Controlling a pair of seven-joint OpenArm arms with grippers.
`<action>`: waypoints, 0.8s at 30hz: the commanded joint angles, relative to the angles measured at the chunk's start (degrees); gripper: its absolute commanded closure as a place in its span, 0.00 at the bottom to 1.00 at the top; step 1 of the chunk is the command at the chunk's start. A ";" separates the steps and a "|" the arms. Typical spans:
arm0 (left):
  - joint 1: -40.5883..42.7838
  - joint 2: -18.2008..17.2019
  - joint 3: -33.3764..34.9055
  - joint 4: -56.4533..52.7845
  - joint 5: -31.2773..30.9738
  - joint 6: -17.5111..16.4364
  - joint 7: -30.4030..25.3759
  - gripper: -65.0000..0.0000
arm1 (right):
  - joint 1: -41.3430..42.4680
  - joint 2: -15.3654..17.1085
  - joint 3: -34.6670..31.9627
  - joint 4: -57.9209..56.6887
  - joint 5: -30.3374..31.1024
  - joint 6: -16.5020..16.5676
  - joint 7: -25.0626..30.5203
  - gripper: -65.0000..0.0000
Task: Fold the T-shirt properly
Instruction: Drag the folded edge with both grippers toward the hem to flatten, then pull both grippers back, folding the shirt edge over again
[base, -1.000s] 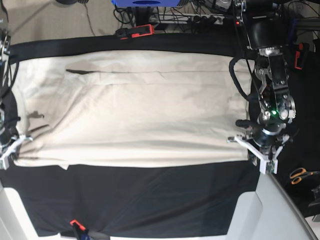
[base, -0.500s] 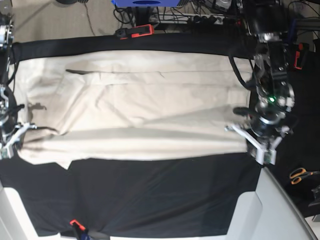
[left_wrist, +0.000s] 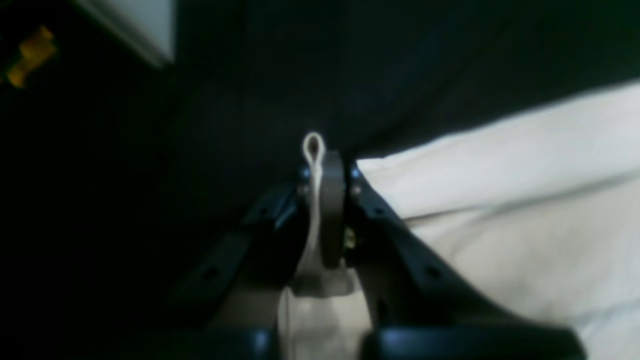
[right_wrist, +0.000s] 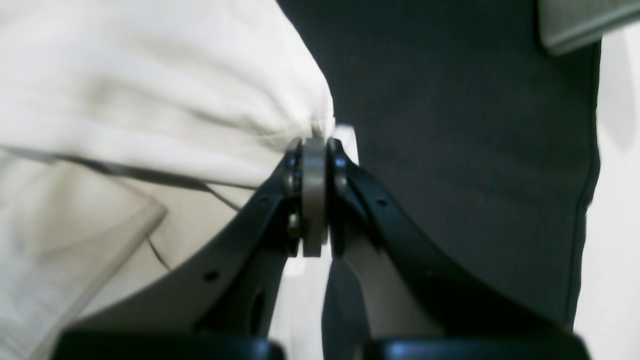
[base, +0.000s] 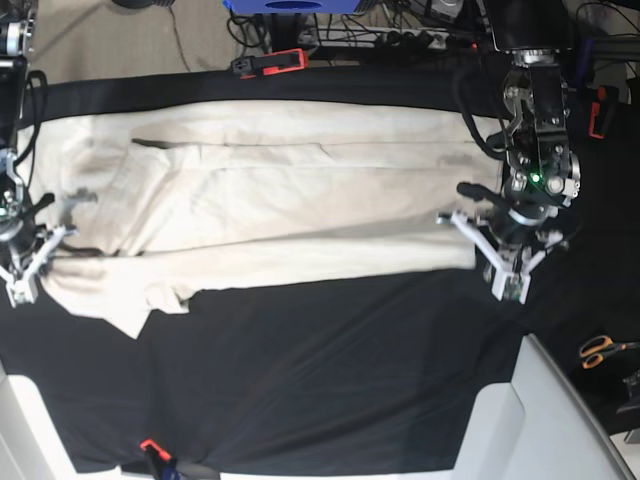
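Left gripper (left_wrist: 322, 165), black-fingered with pale pads, is clenched on a thin fold of the large cream short-sleeved cotton T-shirt (base: 280, 200); in the left wrist view a small loop of the fabric's edge stands up between the closed fingertips, over the black table cloth (base: 300, 380). Right gripper (right_wrist: 314, 150), of the same build, is likewise clamped on the garment, its pads pressed together on a bunched corner where the cloth gathers into tight creases. In the base view the T-shirt lies spread lengthwise across the upper half of the black table cloth, its near edge raised and drawn taut between the two grippers, which stand at opposite ends of it, the left one at that view's right and the right one at its left. A sleeve corner hangs loose near the right gripper. Orange-handled scissors (base: 603, 350) lie well apart at the table's right edge, and a red-and-black clamp (base: 270, 64) grips the far edge of the cloth.
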 joint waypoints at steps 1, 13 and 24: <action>-0.47 -0.61 -0.26 1.12 -0.23 0.30 -1.23 1.00 | 0.63 1.15 0.38 0.65 0.22 -0.46 0.66 1.00; 1.12 -7.20 -0.17 0.59 -0.85 0.30 -0.79 1.00 | -4.38 0.98 2.57 2.84 0.13 -0.46 0.66 1.00; 2.43 -5.62 0.54 -5.39 -0.23 0.30 -4.22 1.00 | -7.19 -0.08 5.65 6.45 0.13 -0.28 -2.94 1.00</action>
